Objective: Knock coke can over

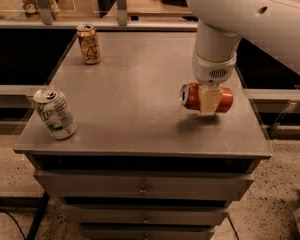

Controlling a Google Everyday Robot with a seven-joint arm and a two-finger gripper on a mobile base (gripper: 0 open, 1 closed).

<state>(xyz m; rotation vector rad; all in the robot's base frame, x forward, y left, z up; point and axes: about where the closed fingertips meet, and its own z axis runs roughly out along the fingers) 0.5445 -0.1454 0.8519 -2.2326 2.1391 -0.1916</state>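
The red coke can (pixel 192 97) is horizontal, its silver top facing left, a little above the right part of the grey cabinet top (pixel 140 99). A shadow lies under it. My gripper (pixel 208 100) comes down from the white arm above and is opening around the can's middle, one cream finger (pixel 209 101) across its front.
A white-and-green can (pixel 55 113) stands tilted near the front left corner. A tan/gold can (pixel 89 44) stands at the back left. The cabinet has drawers (pixel 140 186) below its front edge. A railing and shelves run behind.
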